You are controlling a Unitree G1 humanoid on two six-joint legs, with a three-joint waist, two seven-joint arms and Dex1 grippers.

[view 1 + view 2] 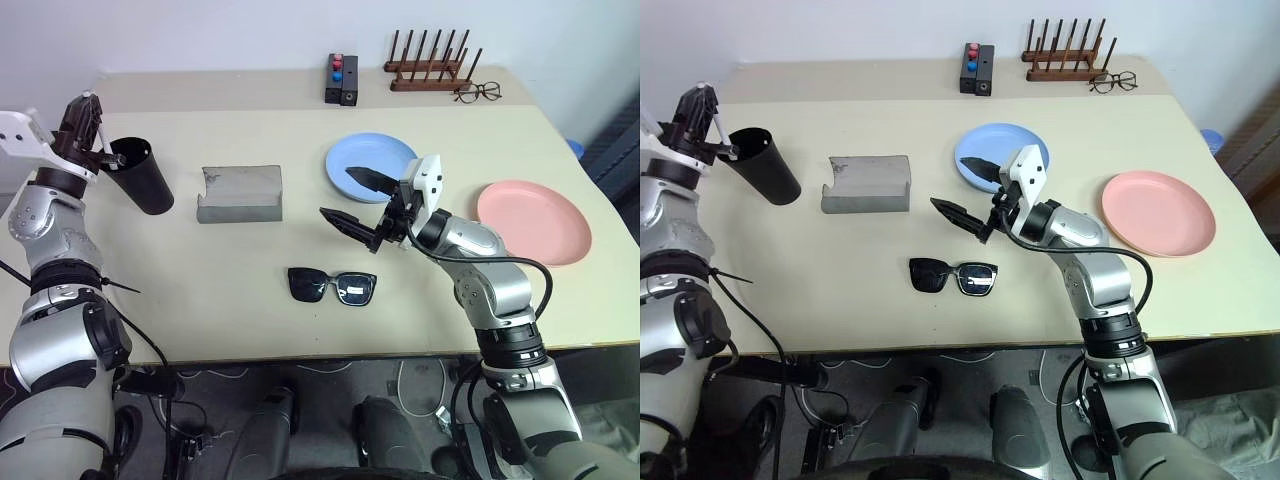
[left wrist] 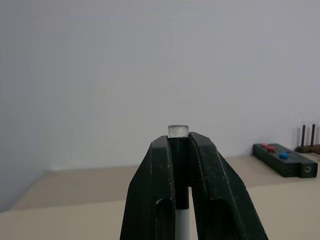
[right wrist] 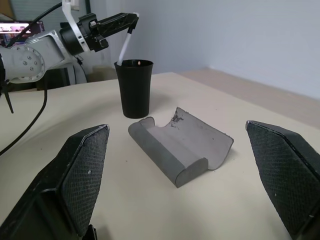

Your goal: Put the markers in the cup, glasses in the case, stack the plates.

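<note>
With the left pincer (image 3: 131, 19) clamped on the marker (image 3: 126, 44), its tip just inside the cup (image 3: 134, 89), a skewed release could tip the cup; the right pincer (image 1: 358, 204) hangs agape above the surface (image 1: 220, 290).

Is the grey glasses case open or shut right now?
Open. The case lies on the table with its lid folded back, and the right wrist view looks into its bare grey inside. The sunglasses lie apart from it.
</note>
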